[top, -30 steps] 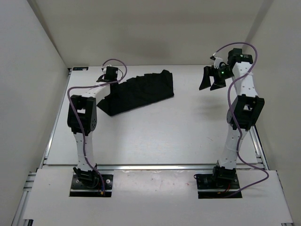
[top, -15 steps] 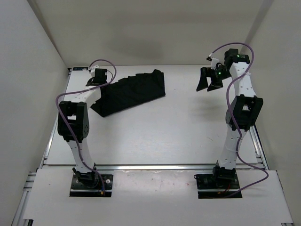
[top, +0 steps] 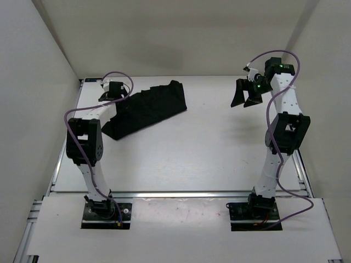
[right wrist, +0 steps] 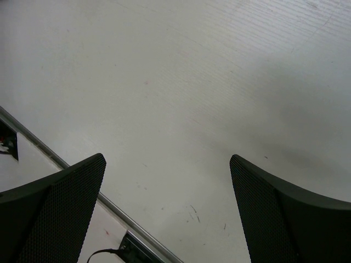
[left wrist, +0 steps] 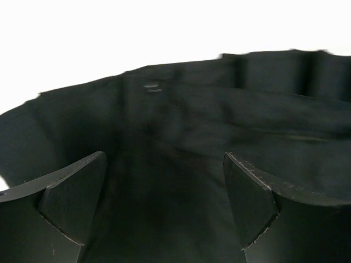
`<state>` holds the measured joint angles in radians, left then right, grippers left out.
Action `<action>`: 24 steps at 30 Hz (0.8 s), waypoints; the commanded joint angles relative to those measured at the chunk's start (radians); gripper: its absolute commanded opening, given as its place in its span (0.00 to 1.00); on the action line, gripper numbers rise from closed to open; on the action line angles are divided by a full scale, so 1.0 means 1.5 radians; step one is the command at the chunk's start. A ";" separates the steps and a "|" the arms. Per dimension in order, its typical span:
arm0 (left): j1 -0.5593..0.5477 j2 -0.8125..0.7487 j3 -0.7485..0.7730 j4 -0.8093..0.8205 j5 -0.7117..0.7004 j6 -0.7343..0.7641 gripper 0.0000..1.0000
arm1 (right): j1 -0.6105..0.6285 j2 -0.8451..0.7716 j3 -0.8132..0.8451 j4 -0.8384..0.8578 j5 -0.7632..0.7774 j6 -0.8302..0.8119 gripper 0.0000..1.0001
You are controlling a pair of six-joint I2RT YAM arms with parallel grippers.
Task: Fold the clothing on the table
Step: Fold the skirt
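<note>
**Both pincers released, black garment at the table's far left**

Top external view: the clothing (top: 148, 107) lies on the far left part of the table (top: 192, 159), a black creased strip running at a slant, its lower end toward the left edge and its upper end toward the far middle. The left gripper (top: 111, 93) sits at the garment's left end, low over the fabric; from this angle its jaws are too small to read. The right gripper (top: 242, 103) hangs in the air over the far right of the table, well apart from the clothing, fingers pointing down and spread, holding nothing.

Left wrist view: the left gripper (left wrist: 164, 159) is released, its two fingers standing wide apart with nothing pinched between them. The clothing (left wrist: 219, 109) fills the frame beneath and beyond them, with upright creases visible at its far right.

Right wrist view: the right gripper (right wrist: 167, 159) is likewise released and empty. Below it is bare white table (right wrist: 192, 82), with a metal rail (right wrist: 109, 204) crossing the lower left corner.
</note>
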<state>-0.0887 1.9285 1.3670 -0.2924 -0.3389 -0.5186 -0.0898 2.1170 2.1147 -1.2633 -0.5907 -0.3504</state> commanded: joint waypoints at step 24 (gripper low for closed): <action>0.116 -0.031 -0.262 0.187 0.340 -0.250 0.14 | -0.050 -0.095 -0.073 -0.007 -0.021 -0.008 0.99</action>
<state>0.0525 1.9041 1.0500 -0.0090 0.1699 -0.7937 -0.1566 2.0365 2.0136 -1.2633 -0.6052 -0.3519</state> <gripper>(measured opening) 0.151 0.992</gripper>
